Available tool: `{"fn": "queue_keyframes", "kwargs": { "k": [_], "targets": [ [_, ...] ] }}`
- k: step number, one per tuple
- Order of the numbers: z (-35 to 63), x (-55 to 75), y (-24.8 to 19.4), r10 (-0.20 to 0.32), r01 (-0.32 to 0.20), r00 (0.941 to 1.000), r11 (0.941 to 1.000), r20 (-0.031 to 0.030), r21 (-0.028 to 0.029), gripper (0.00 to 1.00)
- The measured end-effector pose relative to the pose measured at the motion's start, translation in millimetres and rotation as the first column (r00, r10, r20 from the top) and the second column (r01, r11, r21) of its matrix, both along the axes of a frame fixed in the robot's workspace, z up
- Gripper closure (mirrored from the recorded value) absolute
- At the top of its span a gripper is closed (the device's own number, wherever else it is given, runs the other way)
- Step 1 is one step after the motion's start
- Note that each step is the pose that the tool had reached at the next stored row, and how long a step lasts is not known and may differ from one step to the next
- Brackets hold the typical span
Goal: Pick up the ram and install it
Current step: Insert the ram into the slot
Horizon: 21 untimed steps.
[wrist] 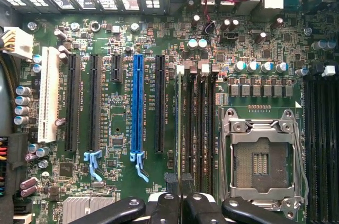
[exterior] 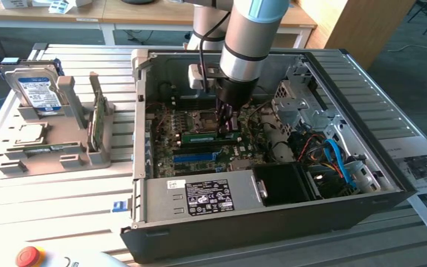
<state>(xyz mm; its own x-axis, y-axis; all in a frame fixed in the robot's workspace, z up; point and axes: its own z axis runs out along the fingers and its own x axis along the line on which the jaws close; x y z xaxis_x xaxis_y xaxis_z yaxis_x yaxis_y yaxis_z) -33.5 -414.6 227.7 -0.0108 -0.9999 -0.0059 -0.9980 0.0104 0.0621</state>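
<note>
The ram (exterior: 207, 136) is a thin green stick standing on its long edge over the black memory slots of the motherboard (exterior: 170, 146) inside the open computer case (exterior: 362, 105). My gripper (exterior: 229, 127) reaches straight down into the case and is shut on the ram near its end toward the exterior view's right. In the wrist view the ram (wrist: 179, 128) shows edge-on as a thin line along a memory slot (wrist: 188, 128) beside the processor socket (wrist: 262, 155), running out from between my black fingers (wrist: 165, 209). How deep it sits in the slot I cannot tell.
At the exterior view's left a grey holder (exterior: 65, 161) carries a hard drive (exterior: 37, 89), green cards (exterior: 98, 114) and a processor (exterior: 26, 133). A power supply (exterior: 206, 197), blue cable (exterior: 338, 158) and drive cage (exterior: 299, 94) crowd the case. A blue slot strip (wrist: 137, 105) lies beside the memory slots.
</note>
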Motion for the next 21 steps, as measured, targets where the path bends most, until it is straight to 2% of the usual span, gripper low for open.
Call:
{"fn": "queue_keyframes", "kwargs": {
  "k": [21],
  "targets": [
    [-0.2, 1.6, -0.8, 0.0, 0.0, 1.0, 1.0, -0.0014, -0.0002, 0.88]
  ]
}}
